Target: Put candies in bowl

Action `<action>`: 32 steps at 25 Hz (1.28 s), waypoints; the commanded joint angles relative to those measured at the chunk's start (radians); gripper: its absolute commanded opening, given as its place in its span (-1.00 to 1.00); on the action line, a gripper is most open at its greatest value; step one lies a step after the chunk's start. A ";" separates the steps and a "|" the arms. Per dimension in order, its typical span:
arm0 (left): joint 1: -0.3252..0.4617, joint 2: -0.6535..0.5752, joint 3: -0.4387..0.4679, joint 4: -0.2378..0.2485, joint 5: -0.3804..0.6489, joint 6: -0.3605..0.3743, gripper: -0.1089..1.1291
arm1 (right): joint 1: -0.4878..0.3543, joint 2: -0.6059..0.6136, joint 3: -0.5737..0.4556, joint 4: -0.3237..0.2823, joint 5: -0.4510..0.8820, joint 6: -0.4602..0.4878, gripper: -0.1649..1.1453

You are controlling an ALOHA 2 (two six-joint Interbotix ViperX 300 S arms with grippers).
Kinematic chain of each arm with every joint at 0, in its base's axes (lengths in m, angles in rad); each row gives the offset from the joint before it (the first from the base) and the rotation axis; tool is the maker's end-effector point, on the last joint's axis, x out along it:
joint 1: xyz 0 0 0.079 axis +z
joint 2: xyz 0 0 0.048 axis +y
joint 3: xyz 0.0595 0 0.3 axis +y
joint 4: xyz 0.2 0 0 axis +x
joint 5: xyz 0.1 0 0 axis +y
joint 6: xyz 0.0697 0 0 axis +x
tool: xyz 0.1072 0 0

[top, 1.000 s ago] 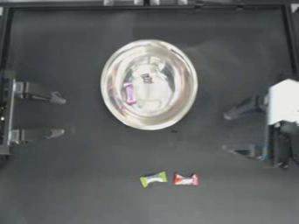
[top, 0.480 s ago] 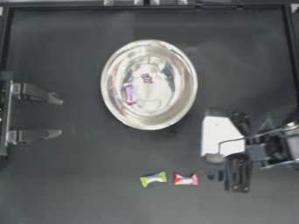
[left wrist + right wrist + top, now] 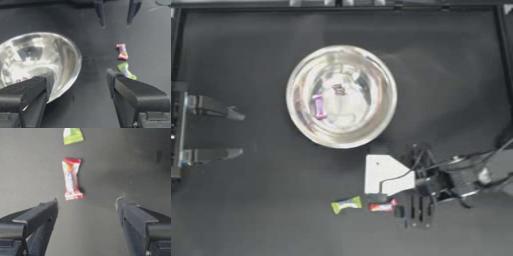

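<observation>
Dark right gripper (image 3: 86, 203) low over table, jaws wide apart, empty, just beside red candy (image 3: 71, 179).

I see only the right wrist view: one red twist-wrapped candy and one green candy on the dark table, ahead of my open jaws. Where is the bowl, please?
Observer: The large round shiny silver metal bowl stands near the middle of the table, well apart from the right gripper.
Operator: Is something inside it?
Observer: Yes. A purple twist-wrapped candy and a small white-and-dark candy lie on its bottom.
Operator: And the other arm, is it near?
Observer: No. The left gripper is at the table's left side, jaws open, holding nothing.
</observation>
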State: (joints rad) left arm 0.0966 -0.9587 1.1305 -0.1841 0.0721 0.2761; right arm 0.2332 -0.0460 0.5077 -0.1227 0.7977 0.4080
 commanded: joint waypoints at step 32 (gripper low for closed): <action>0.002 0.054 -0.017 -0.028 -0.011 -0.002 0.71 | 0.003 0.213 -0.034 0.048 -0.146 -0.017 0.73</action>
State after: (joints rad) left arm 0.0966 -0.9189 1.1290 -0.2086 0.0690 0.2761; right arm 0.2332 0.1810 0.4893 -0.0782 0.6565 0.3896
